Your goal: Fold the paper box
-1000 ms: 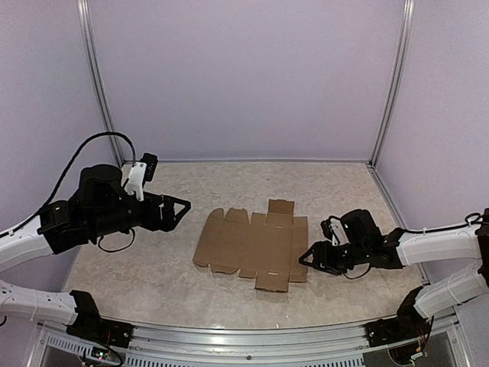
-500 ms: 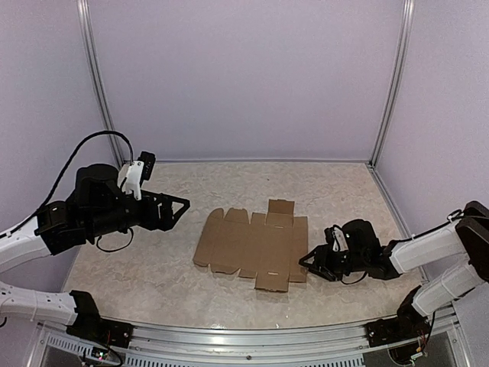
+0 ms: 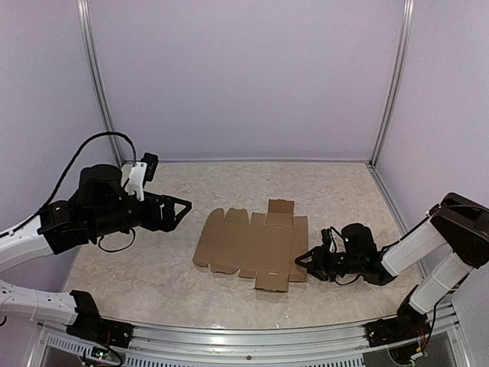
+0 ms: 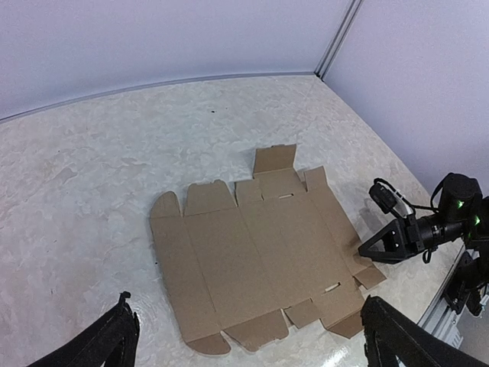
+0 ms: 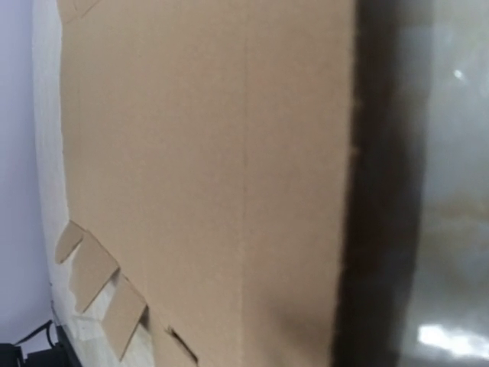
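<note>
R end effector (image 3: 303, 261) prob touching box (image 3: 248, 245)

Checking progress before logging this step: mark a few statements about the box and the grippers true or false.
1. The box lies as a flat, unfolded sheet on the table. True.
2. The left gripper is clamped on the box. False: it is open and off to the sheet's left, apart from it.
3. The right gripper is low at the sheet's right edge. True.
4. One flap already stands upright. False: in the top and left wrist views every flap and tab lies flat.
5. The right gripper is shut. False: in the left wrist view its fingers spread in a V toward the sheet.
</note>
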`<action>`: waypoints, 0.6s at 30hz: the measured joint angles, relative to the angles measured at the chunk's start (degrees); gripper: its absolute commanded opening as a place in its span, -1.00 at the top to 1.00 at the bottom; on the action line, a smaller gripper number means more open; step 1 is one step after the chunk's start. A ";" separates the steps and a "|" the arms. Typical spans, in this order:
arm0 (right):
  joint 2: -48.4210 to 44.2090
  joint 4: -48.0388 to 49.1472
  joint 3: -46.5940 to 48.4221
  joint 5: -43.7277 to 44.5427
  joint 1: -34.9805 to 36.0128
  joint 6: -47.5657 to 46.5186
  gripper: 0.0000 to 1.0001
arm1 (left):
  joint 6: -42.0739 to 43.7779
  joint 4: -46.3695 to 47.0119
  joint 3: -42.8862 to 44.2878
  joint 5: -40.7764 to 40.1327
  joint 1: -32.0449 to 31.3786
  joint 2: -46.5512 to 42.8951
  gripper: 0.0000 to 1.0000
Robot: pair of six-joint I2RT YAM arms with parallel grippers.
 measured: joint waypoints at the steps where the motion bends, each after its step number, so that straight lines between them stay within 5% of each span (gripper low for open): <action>1: 0.46 0.76 -0.11 -0.04 0.00 0.22 0.34 | 0.02 0.00 0.00 0.00 0.00 0.11 -0.97; 9: 1.55 3.61 -0.92 -0.66 -0.11 0.70 1.00 | 0.04 0.00 0.02 0.04 0.00 1.40 -0.97; 18: -1.07 1.53 0.28 -2.84 -0.11 -1.33 1.00 | 0.37 -0.17 0.59 0.02 0.00 2.19 -0.98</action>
